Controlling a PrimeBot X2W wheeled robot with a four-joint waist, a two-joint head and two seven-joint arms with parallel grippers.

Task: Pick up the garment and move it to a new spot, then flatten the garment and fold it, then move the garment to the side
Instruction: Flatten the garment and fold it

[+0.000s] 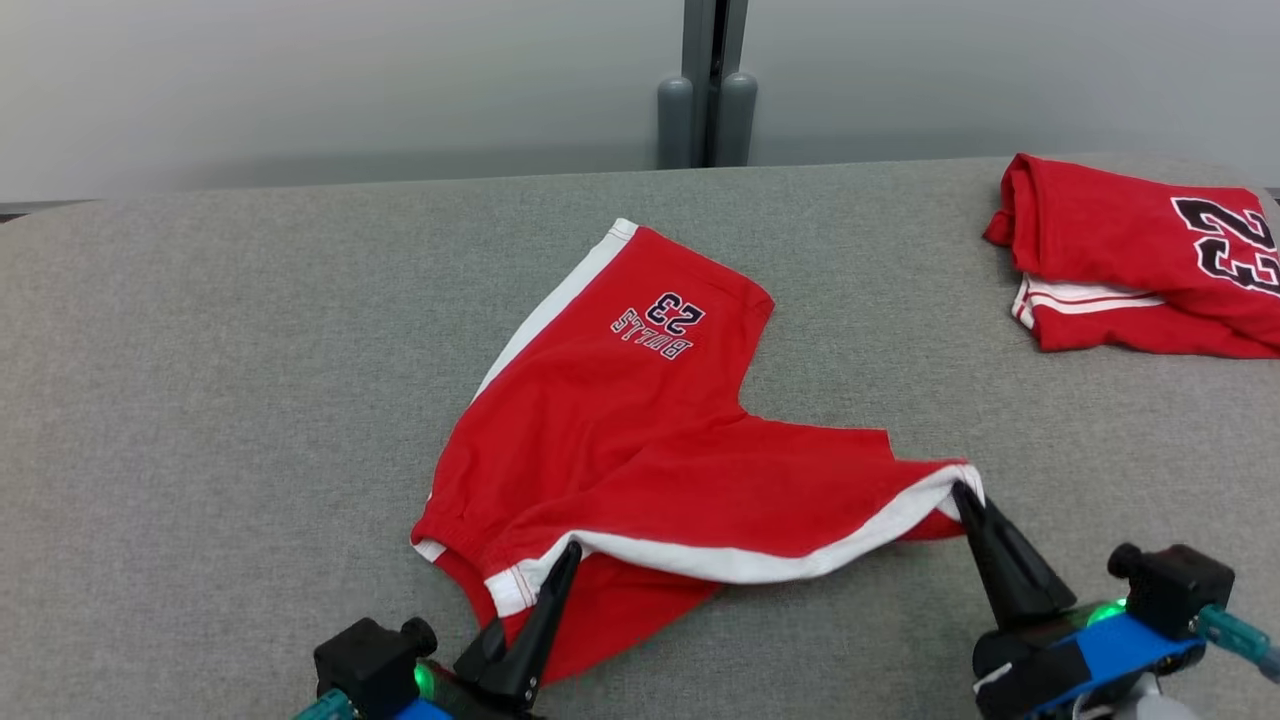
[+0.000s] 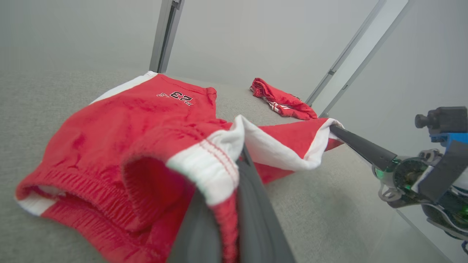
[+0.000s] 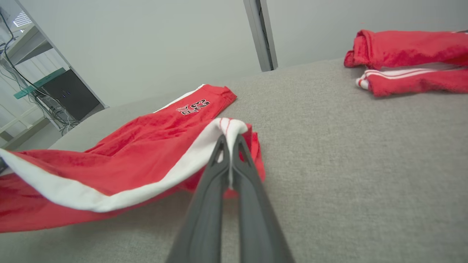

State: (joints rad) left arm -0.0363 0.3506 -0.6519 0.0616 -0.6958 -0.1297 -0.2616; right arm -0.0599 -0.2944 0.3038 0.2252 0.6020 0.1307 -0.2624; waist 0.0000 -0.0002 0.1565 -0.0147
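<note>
The garment [image 1: 640,420] is a pair of red shorts with white side stripes and a "23" print, lying on the grey table [image 1: 200,380]. One leg stretches toward the far middle; the other is pulled across the near side. My left gripper [image 1: 568,552] is shut on the waistband end of the white stripe [image 2: 215,164]. My right gripper [image 1: 962,492] is shut on the hem corner of that same leg [image 3: 231,128]. Between the two grippers the white stripe hangs lifted slightly off the surface. The right gripper also appears in the left wrist view [image 2: 334,129].
A second red garment [image 1: 1140,260], folded with a large "23", lies at the table's far right corner [image 3: 409,62]. A grey post [image 1: 708,90] stands behind the table's far edge. Open grey surface lies to the left and in the near middle.
</note>
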